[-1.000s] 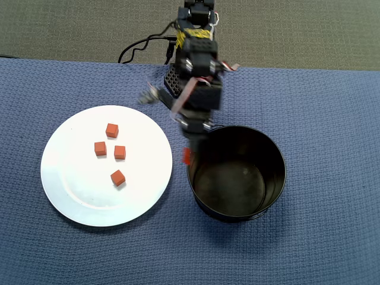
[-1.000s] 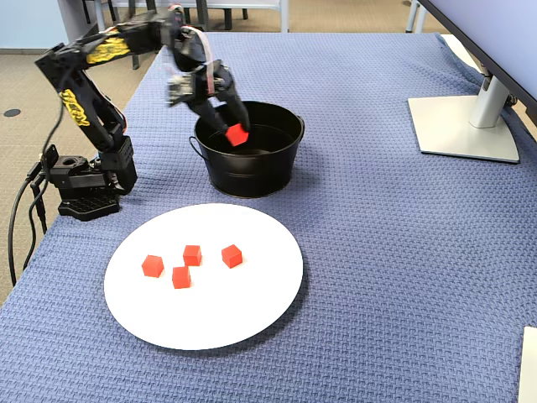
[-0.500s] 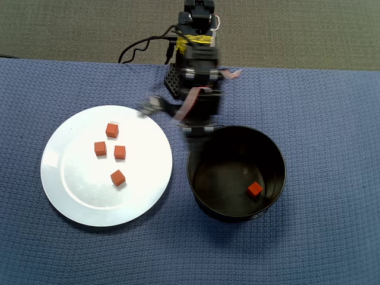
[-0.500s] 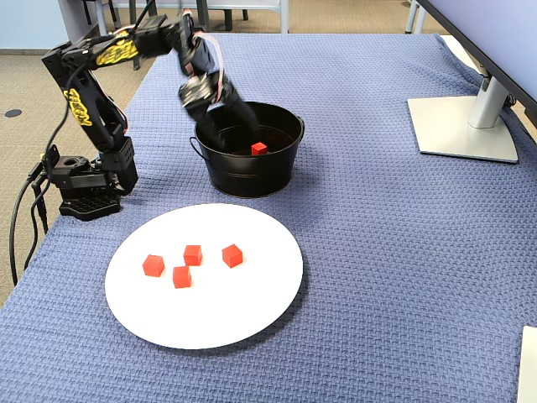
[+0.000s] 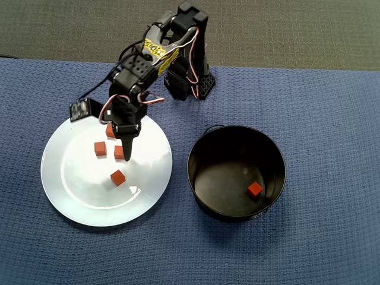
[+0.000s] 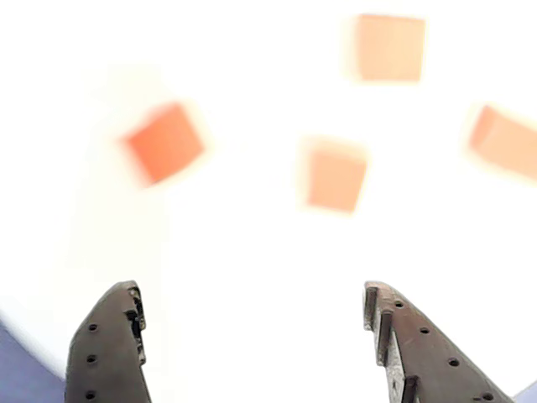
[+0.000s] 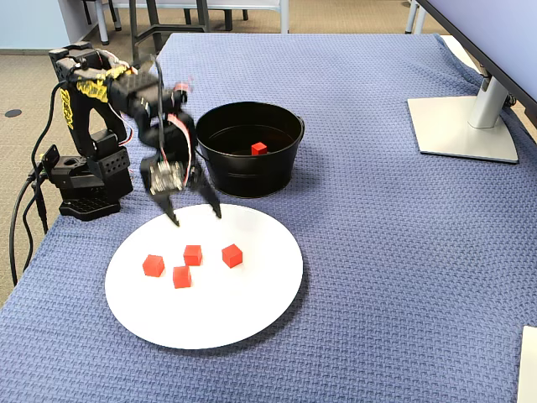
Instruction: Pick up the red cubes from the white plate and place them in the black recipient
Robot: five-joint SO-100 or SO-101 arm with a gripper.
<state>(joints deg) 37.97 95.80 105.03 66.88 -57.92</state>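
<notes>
The white plate (image 5: 83,196) lies on the blue cloth, left of the black recipient (image 5: 191,172) in the overhead view. Four red cubes lie on the plate: (image 5: 100,148), (image 5: 119,152), (image 5: 117,177) and one half hidden under my arm (image 5: 110,130). A fifth red cube (image 5: 255,189) lies inside the pot. My gripper (image 5: 127,155) hovers open and empty over the plate's far part. In the fixed view my gripper (image 7: 197,218) stands above the plate (image 7: 235,311), behind the cubes (image 7: 193,254), (image 7: 232,255), (image 7: 181,276), (image 7: 153,265). The wrist view shows my gripper (image 6: 252,290) open, with blurred cubes (image 6: 336,176), (image 6: 165,141) ahead.
The arm's base (image 7: 84,185) stands at the cloth's edge beside the plate. The pot (image 7: 252,176) stands close behind the plate in the fixed view. A monitor stand (image 7: 461,126) sits far to the right there. A white object (image 7: 529,361) shows at the lower right corner.
</notes>
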